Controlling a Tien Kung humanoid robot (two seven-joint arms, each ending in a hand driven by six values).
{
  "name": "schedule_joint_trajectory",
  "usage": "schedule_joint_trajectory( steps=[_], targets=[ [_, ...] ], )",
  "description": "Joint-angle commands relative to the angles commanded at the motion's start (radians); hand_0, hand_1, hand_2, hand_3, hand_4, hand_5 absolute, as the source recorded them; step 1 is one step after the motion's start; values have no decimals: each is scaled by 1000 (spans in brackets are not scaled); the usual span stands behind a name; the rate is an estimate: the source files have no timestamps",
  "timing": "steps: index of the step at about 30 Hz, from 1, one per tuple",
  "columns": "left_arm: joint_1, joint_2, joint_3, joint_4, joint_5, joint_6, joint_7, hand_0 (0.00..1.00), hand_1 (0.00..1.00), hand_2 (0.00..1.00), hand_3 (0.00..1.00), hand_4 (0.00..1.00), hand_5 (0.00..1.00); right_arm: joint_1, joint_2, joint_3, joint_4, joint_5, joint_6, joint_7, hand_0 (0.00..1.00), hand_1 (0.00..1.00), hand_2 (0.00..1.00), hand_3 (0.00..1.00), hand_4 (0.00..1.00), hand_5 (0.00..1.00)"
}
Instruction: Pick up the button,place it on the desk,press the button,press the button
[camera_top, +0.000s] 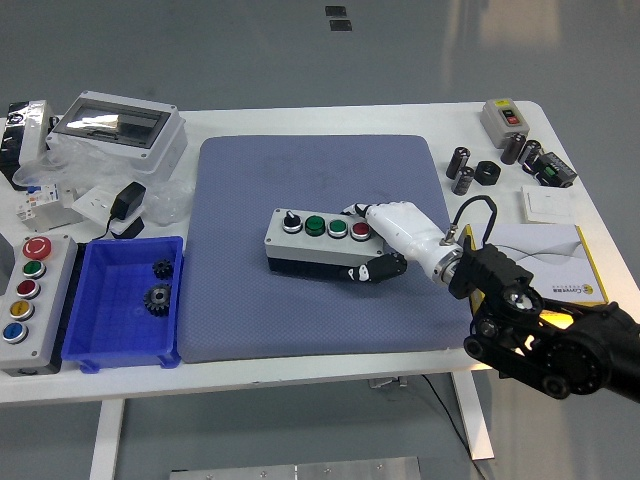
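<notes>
Here, one grey button box (318, 242) with four controls on top: a black knob, two green buttons, one red. Held up off the blue mat (300, 190), near its middle. Gripped at its right end by the right hand (385, 240), white fingers (355, 211) over the top, dark thumb under the front. Two gears (159, 283) in one blue bin (125, 300) at left; a second, five-button box (27, 290) beside it. Yellow-edged booklet (560, 262) right, partly hidden by the arm.

White table (300, 120); blue-grey mat (300, 300) centred on it. Left of mat: blue bin (100, 345), grey button panel (45, 300), clear-lidded enclosure (118, 128). Right: yellow-edged booklet (535, 255), small black cylinders (462, 170).
</notes>
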Motion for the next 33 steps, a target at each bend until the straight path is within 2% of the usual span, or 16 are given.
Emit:
schedule_joint_trajectory(
  steps=[2, 4, 8, 19, 33],
  targets=[
    [1, -2, 2, 0, -1, -1, 0, 658, 588, 620, 689, 840, 285, -16, -45, -19, 56, 5, -11, 29, 177, 313, 361, 321, 114, 2],
    [1, -4, 3, 0, -1, -2, 0, 657, 587, 620, 690, 840, 284, -26, -74, -35, 95, 13, -18, 53, 184, 318, 364, 324, 116, 2],
    [2, -4, 0, 0, 4, -2, 3, 657, 587, 620, 690, 840, 284, -44, -96, -55, 130, 6, -43, 84, 184, 318, 364, 324, 116, 2],
    [-1, -7, 2, 0, 7, -3, 3, 658, 587, 620, 690, 841, 287, -70, -32, -39, 17, -101, -114, 69, 215, 344, 387, 351, 163, 2],
    [-2, -6, 1, 0, 9, -1, 6, 658, 588, 620, 690, 841, 287, -62, 6, -12, -44, -101, -92, 64, 251, 372, 407, 378, 203, 2]
  ],
)
